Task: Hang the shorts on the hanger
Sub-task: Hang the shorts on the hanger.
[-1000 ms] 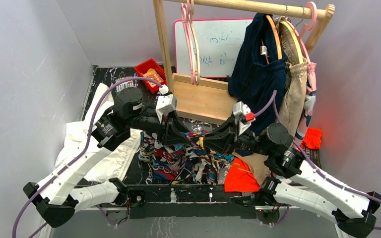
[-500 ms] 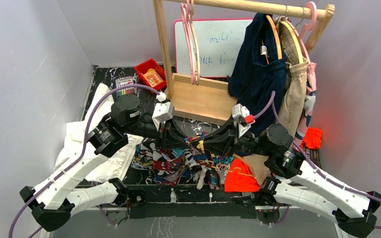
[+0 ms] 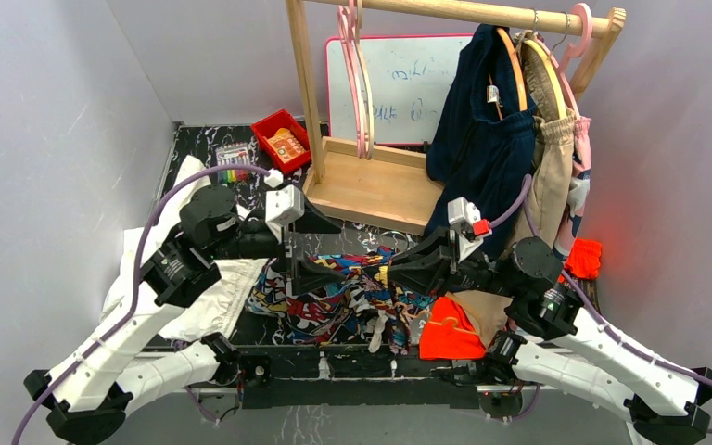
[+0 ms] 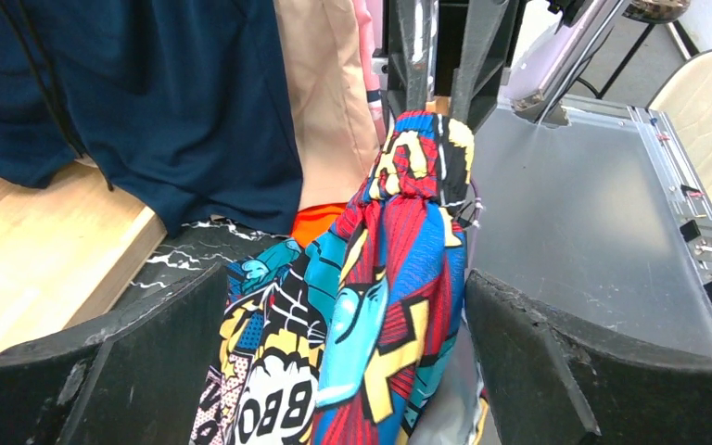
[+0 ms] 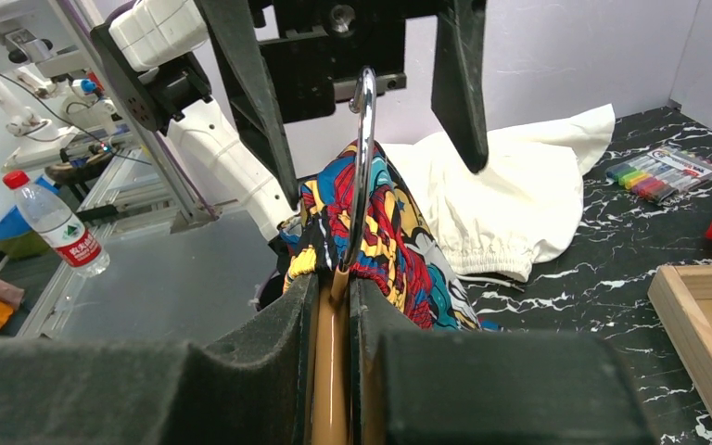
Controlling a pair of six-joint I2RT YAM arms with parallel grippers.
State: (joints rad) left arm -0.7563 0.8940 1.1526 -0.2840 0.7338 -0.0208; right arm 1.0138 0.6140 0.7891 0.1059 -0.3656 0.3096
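The comic-print shorts (image 4: 371, 306) hang bunched over the neck of the light-orange hanger (image 5: 331, 380), below its silver hook (image 5: 363, 158). In the top view the shorts (image 3: 338, 301) trail down onto the black table. My right gripper (image 5: 334, 283) is shut on the hanger's bar, and from above it (image 3: 394, 271) sits at the shorts' right end. Facing it, my left gripper (image 4: 343, 274) is open, one finger on each side of the hanging fabric without gripping it. The top view shows it (image 3: 320, 271) just left of the right gripper. Most of the hanger is hidden.
A white cloth (image 3: 195, 287) lies under the left arm. An orange-red cloth (image 3: 450, 334) lies at the front right. The wooden rack base (image 3: 371, 190) stands behind, with a navy garment (image 3: 477, 139) and pink hangers (image 3: 357, 74) on the rail. A red bin (image 3: 283, 139) and markers (image 3: 232, 174) sit at the back left.
My left gripper has opened, let go of the shorts and shifted slightly left. The right gripper, still holding the hanger, has shifted slightly right. The shorts now sag lower.
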